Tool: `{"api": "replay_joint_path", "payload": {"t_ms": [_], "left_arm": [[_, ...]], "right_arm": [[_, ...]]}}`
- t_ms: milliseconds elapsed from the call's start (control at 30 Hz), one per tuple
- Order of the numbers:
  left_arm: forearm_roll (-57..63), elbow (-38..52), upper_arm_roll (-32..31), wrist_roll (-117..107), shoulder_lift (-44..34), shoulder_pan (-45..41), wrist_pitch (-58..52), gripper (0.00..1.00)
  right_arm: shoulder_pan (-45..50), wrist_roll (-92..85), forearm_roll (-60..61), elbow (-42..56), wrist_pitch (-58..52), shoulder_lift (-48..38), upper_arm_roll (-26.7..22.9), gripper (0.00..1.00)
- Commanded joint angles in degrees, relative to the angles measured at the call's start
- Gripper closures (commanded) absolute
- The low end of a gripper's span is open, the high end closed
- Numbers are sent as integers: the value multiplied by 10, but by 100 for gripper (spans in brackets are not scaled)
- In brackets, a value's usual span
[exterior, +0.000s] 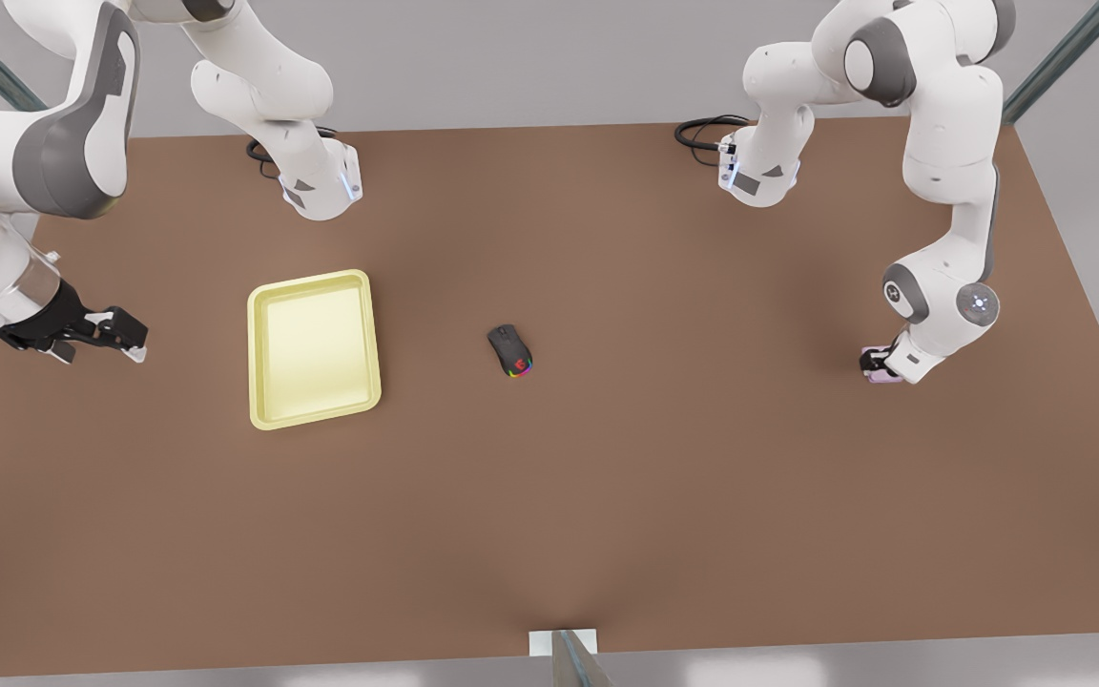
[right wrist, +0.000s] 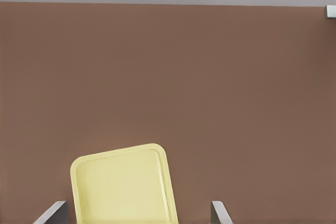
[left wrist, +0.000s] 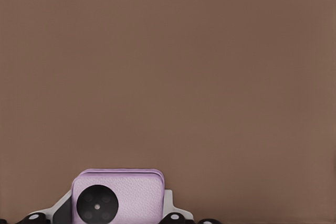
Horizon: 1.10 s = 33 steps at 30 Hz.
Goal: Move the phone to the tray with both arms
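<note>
Brown bench point(exterior: 607, 496) wood fills the near part of the front view, and a black computer mouse point(exterior: 509, 350) with rainbow lights sits in the middle. Over on the front view's right, the left gripper point(exterior: 879, 367) is down low at the pink phone point(left wrist: 118, 199), with its fingers point(left wrist: 169, 203) close on both sides of it, so it looks like a hold. Far away on the front view's left lies the yellow tray point(exterior: 314, 347). Just beside the tray, the right gripper point(exterior: 125, 336) waits with its fingers point(right wrist: 52, 213) wide open. I think the phone must cross the whole bench toward that waiting arm
</note>
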Motion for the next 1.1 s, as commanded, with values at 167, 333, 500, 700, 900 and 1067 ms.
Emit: {"api": "replay_joint_path", "payload": {"t_ms": [167,333,500,700,900,1067], "left_arm": [[-2,2,-13,-6,-23,-27,-42,25],[-2,19,-13,-263,-42,-227,-88,25],[-3,214,-34,-616,37,-445,-211,25],[-3,407,-122,-759,153,-454,-236,25],[1,554,-124,-784,258,-479,-248,24],[4,680,-121,-781,344,-477,-251,24]], "right_arm": [[2,1,0,1,-1,0,0,0],[4,1,1,1,-2,0,1,0],[4,1,0,0,-1,0,1,0],[4,1,0,0,-1,1,1,0],[4,1,0,0,-1,2,1,0],[4,1,0,-1,-1,3,1,0]]}}
